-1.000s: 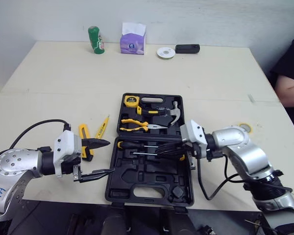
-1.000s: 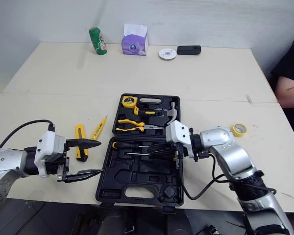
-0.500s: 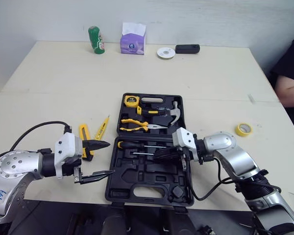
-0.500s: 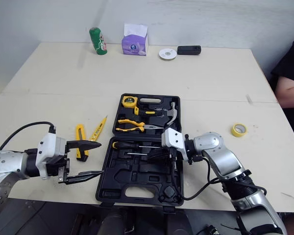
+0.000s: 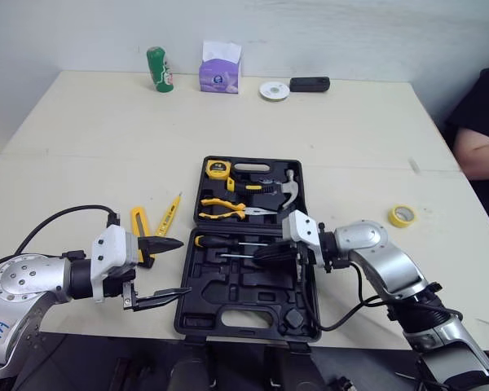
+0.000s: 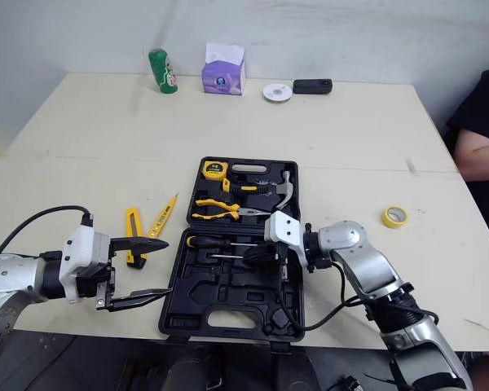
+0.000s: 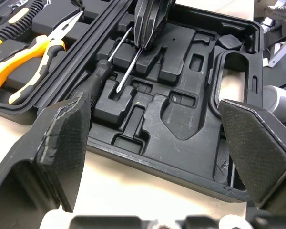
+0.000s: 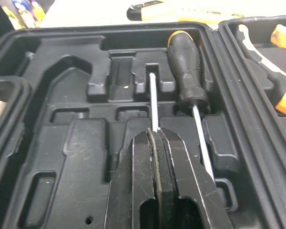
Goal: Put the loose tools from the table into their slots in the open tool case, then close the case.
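Two halves of the open tool case [image 5: 253,303] lie flat at the middle of the bench [image 5: 90,138]. The half toward 12 o'clock holds a yellow tape measure [image 5: 218,168], yellow-handled pliers [image 5: 224,205] and a hammer [image 5: 285,189]. In the half toward 6 o'clock, a black-handled screwdriver [image 5: 216,241] sits in its slot along the hinge side. Just beside it, on its 6 o'clock side, lies the thin shaft of a second screwdriver [image 8: 153,100].

The right tool [image 5: 257,252] reaches in from 3 o'clock, low over this half. Its fingers [image 8: 181,162] are pinched together, and the thin shaft runs out from the seam between their tips.

The left tool [image 5: 184,266] hangs at the case's 8 o'clock corner, spread wide and holding nothing.

At 9 o'clock of the case, on the bare bench, lie a yellow utility knife [image 5: 136,218] and a slim yellow tester [image 5: 170,212], near each other but apart. A yellow tape roll [image 5: 401,215] lies at 3 o'clock, well clear of the case.

Along the far edge stand a green can [image 5: 159,68], a tissue pack [image 5: 220,73], a white disc [image 5: 271,90] and a black device [image 5: 310,84]. A person's arm [image 5: 481,155] shows at the bench's 3 o'clock edge.
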### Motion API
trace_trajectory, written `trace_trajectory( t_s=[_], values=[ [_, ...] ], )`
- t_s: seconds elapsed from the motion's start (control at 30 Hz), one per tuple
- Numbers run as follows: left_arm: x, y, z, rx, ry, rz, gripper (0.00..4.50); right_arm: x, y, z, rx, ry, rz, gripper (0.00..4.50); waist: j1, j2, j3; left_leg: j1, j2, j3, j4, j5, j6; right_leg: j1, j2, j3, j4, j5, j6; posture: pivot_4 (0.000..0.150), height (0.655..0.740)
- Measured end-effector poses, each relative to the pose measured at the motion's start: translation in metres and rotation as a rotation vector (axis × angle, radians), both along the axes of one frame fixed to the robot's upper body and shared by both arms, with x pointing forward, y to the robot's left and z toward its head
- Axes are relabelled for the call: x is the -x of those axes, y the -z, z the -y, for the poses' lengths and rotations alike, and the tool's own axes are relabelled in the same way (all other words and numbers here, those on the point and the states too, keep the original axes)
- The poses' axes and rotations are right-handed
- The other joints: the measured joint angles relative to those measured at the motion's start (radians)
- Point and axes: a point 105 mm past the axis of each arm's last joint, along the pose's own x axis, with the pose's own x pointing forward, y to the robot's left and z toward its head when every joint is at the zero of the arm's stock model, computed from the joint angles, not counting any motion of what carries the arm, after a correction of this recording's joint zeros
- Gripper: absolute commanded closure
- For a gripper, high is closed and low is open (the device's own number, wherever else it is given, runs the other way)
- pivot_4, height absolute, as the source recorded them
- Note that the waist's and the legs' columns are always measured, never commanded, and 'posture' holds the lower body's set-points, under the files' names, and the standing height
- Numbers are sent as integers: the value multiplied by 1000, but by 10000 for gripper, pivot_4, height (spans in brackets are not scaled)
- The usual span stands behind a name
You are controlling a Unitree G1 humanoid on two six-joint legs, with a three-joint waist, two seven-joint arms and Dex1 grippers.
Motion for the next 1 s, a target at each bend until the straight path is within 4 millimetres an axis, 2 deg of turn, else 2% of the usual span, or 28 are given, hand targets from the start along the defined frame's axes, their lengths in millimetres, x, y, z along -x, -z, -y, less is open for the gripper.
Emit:
trace_trajectory(
  t_s=[0.17, 0.3, 0.4, 0.6, 0.7, 0.73, 0.77, 0.83, 0.93, 0.97, 1.0],
  values=[
    [1, 1, -1, -3, -8, -5, 0, 1, 2, -1, 37, -3, -10, 44611, 0, -1, -1, 3, 0, 0, -1, -4, -6, 3, -1, 0, -1, -1, -1, 1500, 7400],
    [1, 1, -3, -5, -22, -1, 0, 0, 2, -2, 36, 1, -6, 44611, 0, -2, -1, 13, 0, -1, -4, -7, -4, 13, -1, -1, -4, -1, -2, 1500, 7400],
    [1, 0, -3, -6, -23, 2, 0, 0, 1, -2, 21, -10, -10, 44611, 0, -2, -1, 13, 0, -1, -5, -8, -2, 13, -1, -1, -4, -1, -3, 1500, 7400],
    [-3, -1, -4, 2, -49, 26, 0, 0, -5, 9, -41, -55, -54, 44611, 4, 2, 1, 10, 0, -1, -5, -6, 2, 11, -1, -2, -5, -1, -3, 1500, 7400],
    [-9, -9, -10, 7, -78, 72, 0, 3, -16, 25, -78, -57, -121, 44611, 6, 4, 4, 7, 0, -1, -3, -7, 6, 10, -1, -2, -5, -1, -2, 1500, 7400],
    [-12, -13, -17, 10, -105, 87, 0, 1, -23, 35, -86, -38, -129, 38228, 6, 5, 4, 7, 0, -1, -3, -7, 6, 10, -2, -2, -5, -1, -2, 1500, 7400],
    [-15, -16, -26, 14, -142, 103, 0, 0, -32, 48, -82, -11, -132, 35368, 6, 5, 5, 7, 0, -1, -3, -7, 6, 9, -2, -2, -6, -1, -2, 1500, 7400],
    [-21, -19, -46, 14, -218, 121, 0, -4, -47, 71, -78, 60, -111, 24725, 6, 5, 5, 7, 0, -1, -3, -8, 6, 10, -2, -3, -6, -1, -2, 1500, 7400],
    [-29, -24, -79, 35, -349, 146, 0, -8, -65, 94, -155, 163, -59, 10913, 0, 5, 5, 7, 0, -2, -5, -8, 5, 9, -1, -4, -7, -2, -3, 1500, 7400],
    [-30, -25, -91, 40, -401, 156, 0, -9, -69, 103, -178, 208, -35, 4515, 0, 6, 5, 7, 0, -2, -6, -8, 5, 9, -1, -4, -8, -2, -3, 1500, 7400],
    [-30, -24, -101, 44, -441, 159, 0, -10, -70, 111, -185, 248, -12, 678, 1, 6, 5, 7, 0, -2, -7, -8, 5, 9, -1, -4, -10, -1, -3, 1500, 7400]
  ],
)
